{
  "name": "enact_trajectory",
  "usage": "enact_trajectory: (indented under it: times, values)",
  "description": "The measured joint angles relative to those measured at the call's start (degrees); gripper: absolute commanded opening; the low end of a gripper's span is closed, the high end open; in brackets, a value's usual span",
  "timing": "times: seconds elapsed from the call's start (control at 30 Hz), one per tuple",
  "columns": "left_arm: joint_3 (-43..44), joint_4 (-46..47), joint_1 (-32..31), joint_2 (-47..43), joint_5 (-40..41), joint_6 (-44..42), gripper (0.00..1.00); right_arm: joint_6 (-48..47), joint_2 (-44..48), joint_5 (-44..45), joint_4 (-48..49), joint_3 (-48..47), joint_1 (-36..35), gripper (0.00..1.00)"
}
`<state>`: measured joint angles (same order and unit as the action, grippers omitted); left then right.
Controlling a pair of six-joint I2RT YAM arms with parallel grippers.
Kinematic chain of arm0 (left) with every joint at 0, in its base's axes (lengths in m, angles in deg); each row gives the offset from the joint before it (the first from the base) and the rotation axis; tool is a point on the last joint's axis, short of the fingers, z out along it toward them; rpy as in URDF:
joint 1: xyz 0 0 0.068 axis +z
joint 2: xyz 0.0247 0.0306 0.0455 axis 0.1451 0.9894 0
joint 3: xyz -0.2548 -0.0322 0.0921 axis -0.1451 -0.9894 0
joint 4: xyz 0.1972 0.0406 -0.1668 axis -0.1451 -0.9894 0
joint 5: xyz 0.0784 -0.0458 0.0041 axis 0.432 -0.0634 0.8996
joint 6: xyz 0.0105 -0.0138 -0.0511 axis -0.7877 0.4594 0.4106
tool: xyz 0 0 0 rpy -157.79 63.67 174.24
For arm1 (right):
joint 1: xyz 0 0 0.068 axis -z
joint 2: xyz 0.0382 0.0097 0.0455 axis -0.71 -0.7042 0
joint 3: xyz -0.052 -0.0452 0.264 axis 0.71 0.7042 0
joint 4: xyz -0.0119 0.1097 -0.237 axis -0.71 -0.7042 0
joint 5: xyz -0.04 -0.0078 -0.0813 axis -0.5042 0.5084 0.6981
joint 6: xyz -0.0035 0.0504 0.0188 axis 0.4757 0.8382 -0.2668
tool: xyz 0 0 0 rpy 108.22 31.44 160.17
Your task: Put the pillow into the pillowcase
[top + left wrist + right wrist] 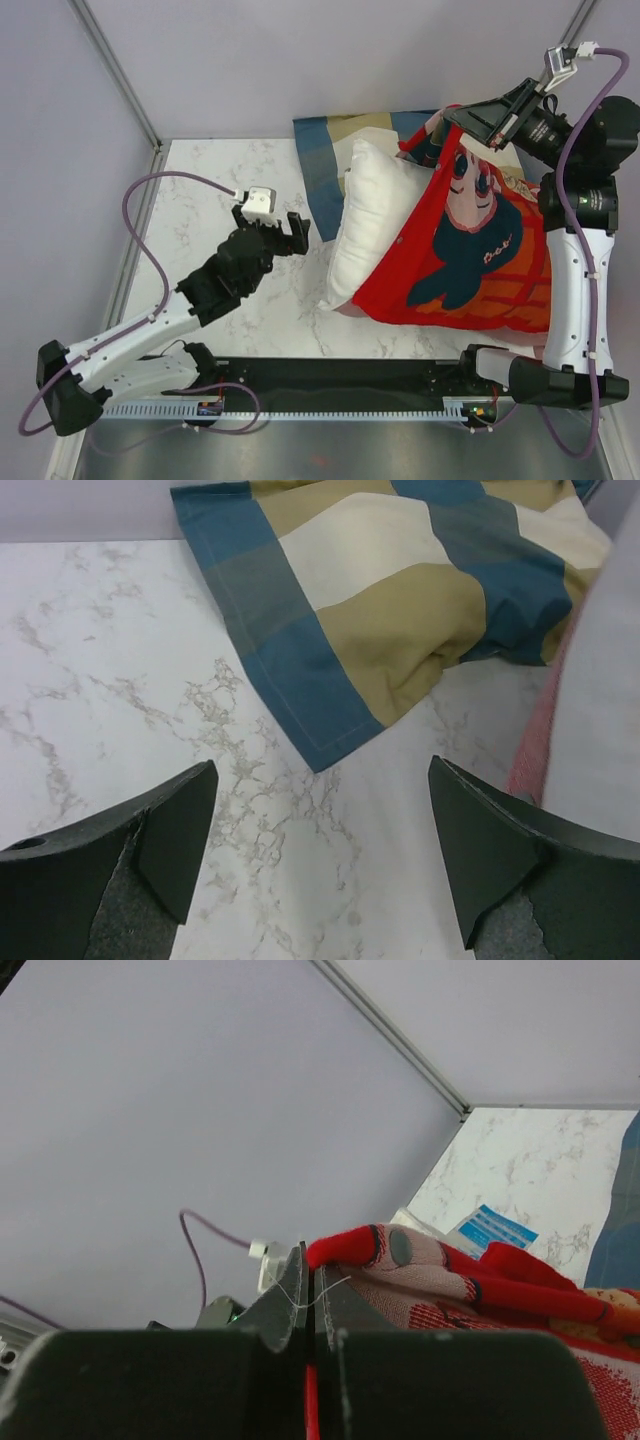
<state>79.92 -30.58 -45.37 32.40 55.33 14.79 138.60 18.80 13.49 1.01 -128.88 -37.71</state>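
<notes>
Half the pillow [375, 215] inserted: right gripper [311, 1295] clamps pillowcase [470, 260] hem near far-right corner; left gripper [272, 228], wide, empty, should push inward.

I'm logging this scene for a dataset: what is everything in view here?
pillow: one, plain white, mid-table, right part inside the pillowcase, left part sticking out.
pillowcase: one, red with cartoon figures, covering the pillow's right part.
checked cloth: one, blue, tan and cream, at the table's far side behind the pillow.
table: one, white marble.
cables: two, purple, one along each arm.
left gripper: one, black, open and empty, above the table left of the pillow.
right gripper: one, black, shut on the pillowcase's far edge.
</notes>
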Motion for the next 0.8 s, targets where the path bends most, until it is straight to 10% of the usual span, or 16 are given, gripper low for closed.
enact_trajectory:
  times: [0.37,0.8]
  values:
    - [6.82,20.5,10.16,12.61,-42.47,8.7,0.85,-0.37,0.48,-1.36,-1.01,0.09,-0.76,0.0]
    - [18.01,20.61,-2.23,22.91,-47.87,7.98,0.86,-11.56,-7.93,11.23,-14.38,-7.98,-20.17,0.0]
